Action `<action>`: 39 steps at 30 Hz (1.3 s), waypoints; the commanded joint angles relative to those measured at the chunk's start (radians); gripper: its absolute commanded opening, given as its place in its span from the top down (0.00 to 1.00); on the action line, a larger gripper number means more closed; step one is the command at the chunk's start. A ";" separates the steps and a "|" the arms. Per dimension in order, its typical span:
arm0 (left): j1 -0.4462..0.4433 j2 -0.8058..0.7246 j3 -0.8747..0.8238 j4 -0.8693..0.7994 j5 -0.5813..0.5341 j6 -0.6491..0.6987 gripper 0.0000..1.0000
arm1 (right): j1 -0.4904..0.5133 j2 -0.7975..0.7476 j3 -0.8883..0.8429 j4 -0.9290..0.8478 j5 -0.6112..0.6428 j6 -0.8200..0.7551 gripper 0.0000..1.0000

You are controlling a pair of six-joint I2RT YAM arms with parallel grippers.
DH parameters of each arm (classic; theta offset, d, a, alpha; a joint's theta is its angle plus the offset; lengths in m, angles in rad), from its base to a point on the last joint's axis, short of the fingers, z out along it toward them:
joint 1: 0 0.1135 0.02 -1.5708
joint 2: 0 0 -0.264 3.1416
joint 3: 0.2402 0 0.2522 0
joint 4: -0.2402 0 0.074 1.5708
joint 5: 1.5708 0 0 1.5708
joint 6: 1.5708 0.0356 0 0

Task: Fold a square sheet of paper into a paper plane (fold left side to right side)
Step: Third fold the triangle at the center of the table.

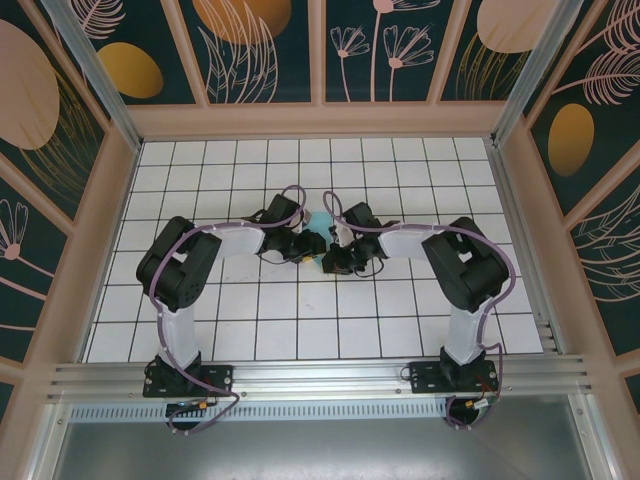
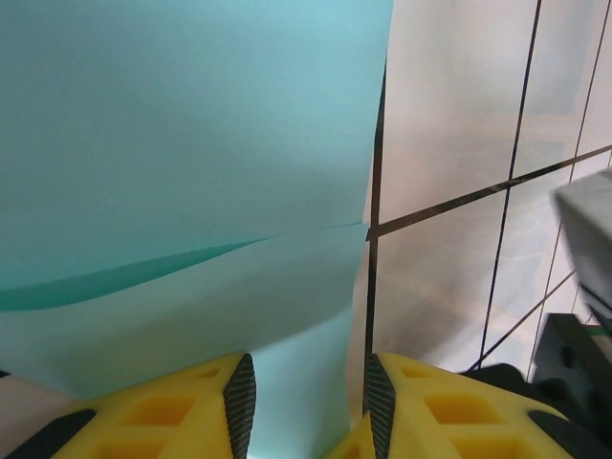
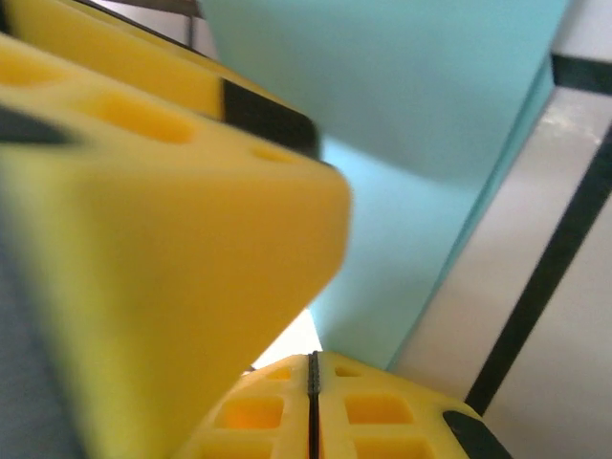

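The turquoise-blue sheet of paper [image 1: 319, 219] lies mid-table, mostly covered by both wrists. In the left wrist view the sheet of paper [image 2: 191, 124] shows folded layers with a shadowed crease across it. My left gripper [image 2: 311, 368] is open, and the paper's right edge runs down between its yellow fingers [image 2: 172, 411]. My right gripper [image 3: 312, 359] is shut, pads pressed together with nothing visible between them, and its tip sits at the near corner of the paper [image 3: 411, 105]. From above, the left gripper [image 1: 312, 248] and right gripper [image 1: 335, 255] nearly touch.
A yellow finger of the left gripper [image 3: 172, 239] looms close on the left of the right wrist view. A dark part of the right arm [image 2: 583, 287] stands at the right of the left wrist view. The white grid table [image 1: 300, 320] is walled by patterned panels [image 1: 260, 50].
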State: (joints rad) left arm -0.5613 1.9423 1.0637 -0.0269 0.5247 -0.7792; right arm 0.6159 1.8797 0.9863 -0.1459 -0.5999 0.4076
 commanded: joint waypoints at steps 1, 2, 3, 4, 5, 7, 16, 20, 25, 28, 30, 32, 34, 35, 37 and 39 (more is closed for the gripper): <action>-0.003 0.032 0.004 -0.034 -0.056 0.024 0.60 | 0.006 0.024 0.010 -0.035 0.057 0.010 0.90; -0.003 0.031 0.005 -0.035 -0.057 0.024 0.59 | 0.007 0.027 0.007 -0.046 0.069 0.012 0.90; -0.002 0.029 0.008 -0.036 -0.057 0.023 0.59 | 0.007 0.031 0.003 -0.060 0.081 0.015 0.90; -0.001 0.026 0.010 -0.037 -0.059 0.024 0.59 | 0.005 0.035 0.002 -0.071 0.093 0.016 0.90; -0.002 0.025 0.015 -0.040 -0.060 0.027 0.59 | 0.004 0.039 -0.002 -0.083 0.104 0.018 0.90; -0.002 0.023 0.026 -0.055 -0.068 0.034 0.58 | -0.003 0.046 -0.015 -0.092 0.112 0.026 0.90; 0.054 0.043 0.055 -0.066 -0.110 0.079 0.55 | -0.013 0.058 -0.046 -0.121 0.135 0.020 0.93; 0.087 0.072 0.066 -0.053 -0.124 0.107 0.55 | -0.013 0.057 -0.052 -0.119 0.134 0.021 0.93; 0.137 0.091 0.080 -0.056 -0.134 0.134 0.54 | -0.013 0.047 -0.059 -0.111 0.131 0.024 0.93; 0.156 0.098 0.117 -0.087 -0.135 0.166 0.52 | -0.013 0.047 -0.060 -0.104 0.123 0.025 0.93; 0.161 0.094 0.147 -0.111 -0.137 0.183 0.50 | -0.013 0.046 -0.059 -0.103 0.121 0.024 0.93; 0.164 0.088 0.174 -0.130 -0.138 0.193 0.48 | -0.014 0.043 -0.057 -0.101 0.120 0.025 0.93; 0.167 0.077 0.191 -0.141 -0.137 0.197 0.48 | -0.014 0.042 -0.055 -0.100 0.120 0.025 0.93; 0.167 0.067 0.197 -0.146 -0.132 0.198 0.48 | -0.013 0.043 -0.054 -0.098 0.117 0.026 0.93; 0.167 0.034 0.186 -0.132 -0.114 0.190 0.48 | -0.014 0.041 -0.056 -0.088 0.111 0.025 0.93; 0.166 -0.015 0.160 -0.114 -0.092 0.179 0.48 | -0.014 0.038 -0.055 -0.084 0.109 0.025 0.93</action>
State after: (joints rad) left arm -0.3870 1.9965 1.2350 -0.1352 0.4324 -0.6205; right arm 0.6121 1.8820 0.9806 -0.1272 -0.5831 0.4290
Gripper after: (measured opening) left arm 0.519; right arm 0.065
